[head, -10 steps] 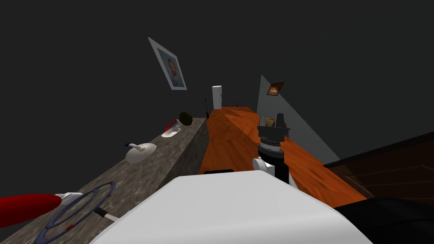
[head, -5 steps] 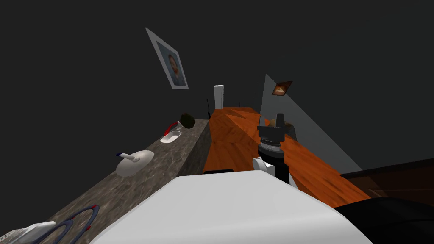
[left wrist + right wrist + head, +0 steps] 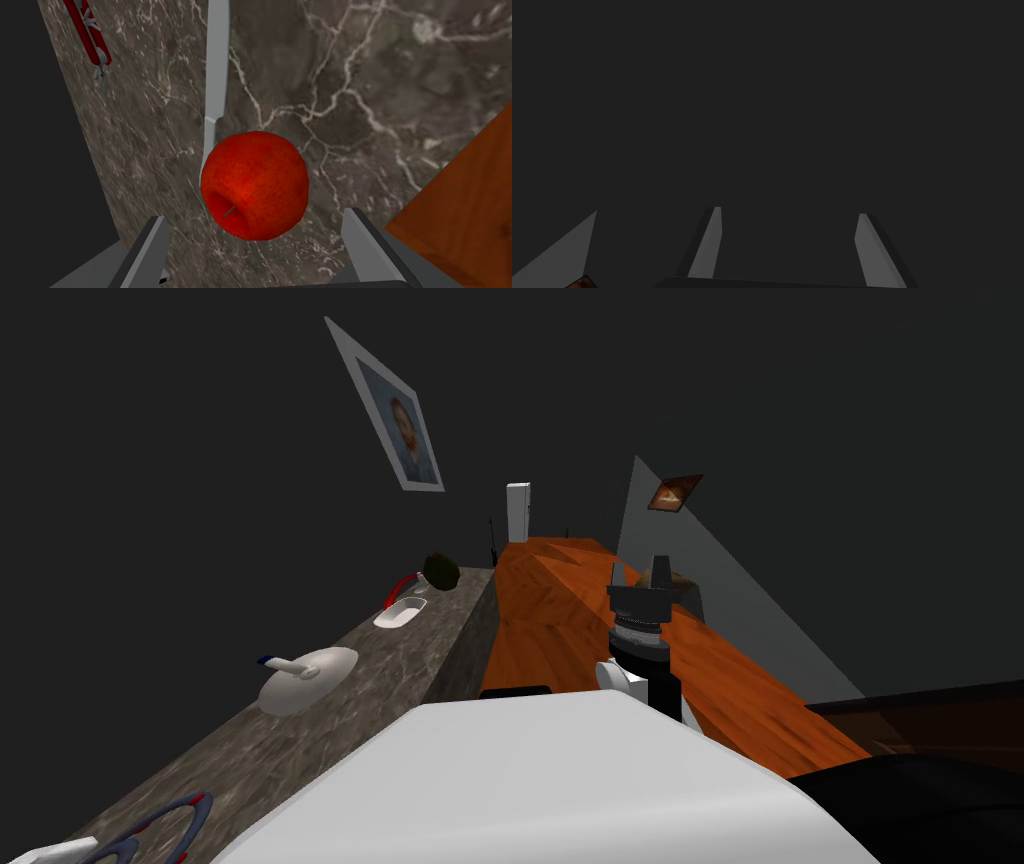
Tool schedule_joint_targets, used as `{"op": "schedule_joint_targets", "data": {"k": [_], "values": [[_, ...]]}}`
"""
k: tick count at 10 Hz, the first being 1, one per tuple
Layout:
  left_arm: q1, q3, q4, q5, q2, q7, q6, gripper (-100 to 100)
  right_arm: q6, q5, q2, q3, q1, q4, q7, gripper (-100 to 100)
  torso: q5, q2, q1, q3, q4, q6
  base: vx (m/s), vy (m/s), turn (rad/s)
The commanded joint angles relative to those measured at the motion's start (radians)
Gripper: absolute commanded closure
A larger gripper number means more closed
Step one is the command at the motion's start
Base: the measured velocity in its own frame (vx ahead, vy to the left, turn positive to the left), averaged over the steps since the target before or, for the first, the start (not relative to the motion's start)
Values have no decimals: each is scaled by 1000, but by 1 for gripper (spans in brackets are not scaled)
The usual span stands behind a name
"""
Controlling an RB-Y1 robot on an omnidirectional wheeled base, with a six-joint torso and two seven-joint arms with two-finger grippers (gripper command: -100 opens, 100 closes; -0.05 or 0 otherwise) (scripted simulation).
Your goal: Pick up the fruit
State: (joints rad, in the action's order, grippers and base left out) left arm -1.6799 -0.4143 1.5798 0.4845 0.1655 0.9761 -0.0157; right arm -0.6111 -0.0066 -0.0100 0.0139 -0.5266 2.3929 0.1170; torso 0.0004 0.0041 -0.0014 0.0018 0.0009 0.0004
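A red apple (image 3: 255, 182) lies on a dark marbled counter (image 3: 360, 80), its stem dimple turned toward my left hand. My left gripper (image 3: 255, 216) is open just above it, one finger on each side of the apple's near part, neither touching. A grey knife blade (image 3: 217, 60) lies on the counter right behind the apple. My right gripper (image 3: 640, 578) is raised in front of my chest, open and holding nothing, its fingers (image 3: 709, 245) facing a dark wall.
A red folding tool (image 3: 92, 40) lies farther along the counter. In the head view the counter (image 3: 400, 688) carries a white dish with a handle (image 3: 305, 678), a small white bowl (image 3: 400, 611), a dark lump (image 3: 441, 571) and a blue ring (image 3: 160, 823). An orange wood surface (image 3: 560, 608) borders it.
The whole head view has shifted: I have moved forward along the counter. The dish and ring slid toward the lower left and the red object left the picture. The right arm holds its pose.
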Motion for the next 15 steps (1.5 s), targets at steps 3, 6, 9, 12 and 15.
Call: {"op": "schedule_joint_targets", "data": {"k": [3,6,9,12,15], "values": [[42,-45,54,-20,-20,-21,-85,-100,0,0,0,0,0,0,0,0,0,1,0,1,0,0,-55,-7,30],[81,-86,102,-37,-35,-39,-160,-100,0,0,0,0,0,0,0,0,0,2,0,1,0,0,-56,-1,36],[96,-103,125,-42,-40,-45,-192,-100,0,0,0,0,0,0,0,0,0,2,0,1,0,0,-47,-3,23],[97,-105,126,-43,-40,-46,-197,100,0,0,0,0,0,0,0,0,0,-2,0,-1,0,0,0,0,0],[97,-104,126,-43,-40,-46,-197,0,0,0,0,0,0,0,0,0,0,-2,0,-1,0,0,0,0,0]]}}
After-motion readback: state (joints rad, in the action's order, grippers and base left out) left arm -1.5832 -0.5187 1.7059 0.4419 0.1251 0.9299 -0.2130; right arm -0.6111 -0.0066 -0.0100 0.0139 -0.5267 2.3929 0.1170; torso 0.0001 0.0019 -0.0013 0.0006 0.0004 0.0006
